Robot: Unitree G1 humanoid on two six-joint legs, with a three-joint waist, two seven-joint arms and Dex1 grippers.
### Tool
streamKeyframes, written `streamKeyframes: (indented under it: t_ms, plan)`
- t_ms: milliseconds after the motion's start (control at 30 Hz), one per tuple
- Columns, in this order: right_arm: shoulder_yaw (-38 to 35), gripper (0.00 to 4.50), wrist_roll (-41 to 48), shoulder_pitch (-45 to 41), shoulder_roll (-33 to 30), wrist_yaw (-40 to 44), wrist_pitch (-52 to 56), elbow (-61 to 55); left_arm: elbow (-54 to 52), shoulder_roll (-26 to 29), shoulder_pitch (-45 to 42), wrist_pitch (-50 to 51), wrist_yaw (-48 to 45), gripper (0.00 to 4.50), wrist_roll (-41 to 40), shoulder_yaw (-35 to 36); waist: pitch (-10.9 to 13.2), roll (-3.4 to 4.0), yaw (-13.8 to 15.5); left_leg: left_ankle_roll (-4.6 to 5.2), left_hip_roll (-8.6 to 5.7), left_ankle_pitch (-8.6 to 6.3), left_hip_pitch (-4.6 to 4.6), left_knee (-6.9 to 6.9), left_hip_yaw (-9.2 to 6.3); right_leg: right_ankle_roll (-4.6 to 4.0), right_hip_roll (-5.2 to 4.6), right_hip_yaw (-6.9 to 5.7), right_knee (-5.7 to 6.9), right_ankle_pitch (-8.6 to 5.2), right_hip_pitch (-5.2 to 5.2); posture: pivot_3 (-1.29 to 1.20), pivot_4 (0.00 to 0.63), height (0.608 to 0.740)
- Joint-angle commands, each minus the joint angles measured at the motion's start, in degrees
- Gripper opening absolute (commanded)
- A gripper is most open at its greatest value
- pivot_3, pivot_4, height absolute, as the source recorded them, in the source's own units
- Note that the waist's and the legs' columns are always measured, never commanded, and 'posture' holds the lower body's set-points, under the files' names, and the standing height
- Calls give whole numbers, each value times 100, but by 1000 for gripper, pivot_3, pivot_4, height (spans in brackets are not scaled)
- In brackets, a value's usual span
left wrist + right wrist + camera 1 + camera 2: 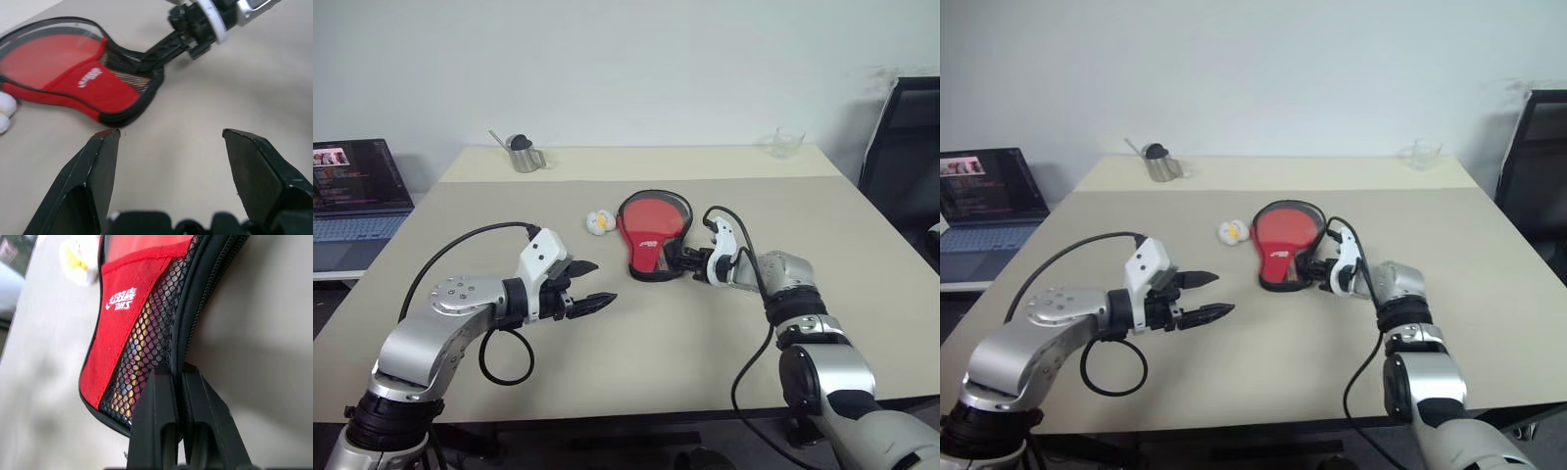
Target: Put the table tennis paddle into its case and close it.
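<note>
Case (pixel 651 235) lies flat near the table (pixel 607 362) middle, a bit toward the far edge, red side with mesh pocket and white logo up, narrow end toward the near edge. Striped paddle (pixel 134 377) handle shows through the mesh; red blade shows under the clear upper panel, so the paddle sits inside. White-yellow keychain (pixel 598 222) lies just beside the case's left side, toward the far edge. Right gripper (pixel 683 262) has its fingers pressed together, clamped on the case's black zipper rim at the narrow end, on its right side. Left gripper (pixel 592 286) hovers above the table left of and nearer than the case, well apart from it, fingers spread, nothing between them. Metal cup (pixel 523 154) stands near the far left corner, a clear glass (pixel 787 143) near the far right corner. Laptop (pixel 352 191) sits off the table's left edge.
</note>
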Motion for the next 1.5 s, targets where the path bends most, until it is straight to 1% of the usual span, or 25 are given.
streamKeyframes:
  t_ms: [33, 100, 133, 233, 467, 733, 867, 1067, 1267, 1500]
  plan:
    - [406, 13, 189, 525, -207, 215, 981, -1267, 30, 46, -104, -152, -41, 3660, 51, -3, 0, 0, 12, 0, 0, 0, -1, 0, -3, 0, 0, -3, 0, 0, 1, 0, 150, 740]
    - [634, 13, 401, 967, -362, 305, 1576, -2147, 111, 51, -168, -199, -93, 3660, 79, -45, 0, 0, 8, 0, -1, 0, 1, 3, 0, 9, 0, -1, 2, -5, 1, 0, 150, 740]
    - [692, 13, 485, 1151, -417, 316, 1822, -2506, 146, 55, -194, -220, -116, 3660, 90, -65, -2, -3, 24, 0, -1, 0, 1, 2, -2, 22, 0, -2, 2, -14, 1, 0, 150, 740]
    - [759, 13, 772, 1675, -609, 365, 2465, -3503, 244, 65, -235, -297, -187, 3660, 137, -129, -2, -3, 20, 0, 0, -1, -1, -1, -8, 20, 0, -8, 1, -16, 2, 0, 150, 740]
    - [546, 13, 1299, 2463, -845, 326, 3468, -4972, 485, 86, -372, -419, -409, 3660, 205, -259, -2, -4, 8, 1, 2, -1, 5, 1, -6, 25, 1, -5, 3, -19, 3, 0, 150, 740]
    - [541, 13, 1939, 3017, -1090, -8, 3497, -5474, 752, 37, -582, -521, -623, 3660, 294, -456, -3, -5, 10, 1, -3, -1, 3, 2, -3, 29, 7, -5, 1, -22, 3, 0, 150, 740]
    - [628, 13, 2571, 3324, -1244, -300, 3497, -5710, 823, 19, -622, -521, -689, 3660, 320, -540, -4, -6, 12, 2, -5, -2, 2, 0, -4, 35, 7, -6, -1, -26, 4, 0, 150, 740]
    - [580, 13, 3491, 3745, -1261, -874, 3497, -6047, 1004, 33, -849, -510, -904, 3660, 362, -730, -4, -7, 10, 2, -4, -2, 1, 1, -4, 36, 7, -5, 0, -26, 4, 0, 150, 740]
    - [541, 13, 4201, 3901, -1304, -1415, 3497, -6111, 1104, 30, -1000, -492, -1021, 3660, 397, -806, -4, -7, -6, 3, -2, -2, 3, 1, -1, 37, 9, -2, 0, -27, 4, 0, 150, 740]
    - [558, 13, 4726, 3974, -1373, -1840, 3497, -6086, 1162, 34, -1043, -518, -1104, 3660, 454, -845, -5, -8, -2, 3, -3, -2, 2, 2, -2, 37, 10, -2, 0, -27, 4, 0, 150, 740]
